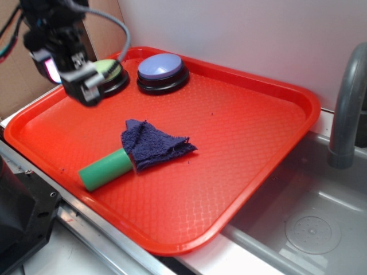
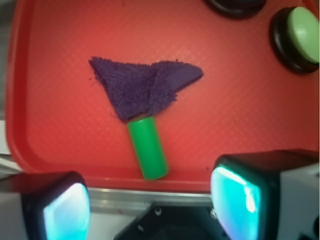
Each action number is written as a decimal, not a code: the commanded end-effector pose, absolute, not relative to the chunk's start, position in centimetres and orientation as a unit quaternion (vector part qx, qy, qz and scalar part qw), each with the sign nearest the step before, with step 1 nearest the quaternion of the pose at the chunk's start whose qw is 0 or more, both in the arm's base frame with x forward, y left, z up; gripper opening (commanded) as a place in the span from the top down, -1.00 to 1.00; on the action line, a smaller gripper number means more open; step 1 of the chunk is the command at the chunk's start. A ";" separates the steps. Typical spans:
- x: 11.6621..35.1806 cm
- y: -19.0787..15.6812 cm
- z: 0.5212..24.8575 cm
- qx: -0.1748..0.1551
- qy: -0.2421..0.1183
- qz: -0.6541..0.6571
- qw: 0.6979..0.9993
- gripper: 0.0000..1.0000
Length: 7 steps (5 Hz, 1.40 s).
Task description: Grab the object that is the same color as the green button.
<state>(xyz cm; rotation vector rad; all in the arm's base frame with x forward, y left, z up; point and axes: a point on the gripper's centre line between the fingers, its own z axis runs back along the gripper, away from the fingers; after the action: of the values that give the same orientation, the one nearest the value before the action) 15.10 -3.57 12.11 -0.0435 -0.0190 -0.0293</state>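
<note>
One end of green cylinder (image 1: 106,170) sits under navy cloth (image 1: 155,144); tool (image 2: 150,207) spread wide, w/ nothing held.

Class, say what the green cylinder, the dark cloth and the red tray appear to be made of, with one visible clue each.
Green cylinder: probably matte plastic; smooth, even colour, flat ends.
Dark navy cloth: terry-like fabric; fuzzy looped surface, soft folds.
Red tray: likely moulded plastic; embossed diamond texture, slight sheen, rounded raised rim.
</note>
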 end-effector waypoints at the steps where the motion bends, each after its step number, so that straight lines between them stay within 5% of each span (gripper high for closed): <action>1: 15.9 -3.7 6.4 0.018 -0.011 -0.019 1.000 -1.00; 5: 15.8 -3.5 1.8 0.020 0.005 -0.020 1.000 -1.00; 6: 15.9 -3.7 1.7 0.028 0.010 -0.020 0.999 1.00; 7: 16.1 -3.6 2.8 0.025 0.005 -0.005 1.000 1.00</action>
<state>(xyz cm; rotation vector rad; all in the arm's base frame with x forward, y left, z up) 15.27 -3.56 2.29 0.0484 0.0533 -0.0084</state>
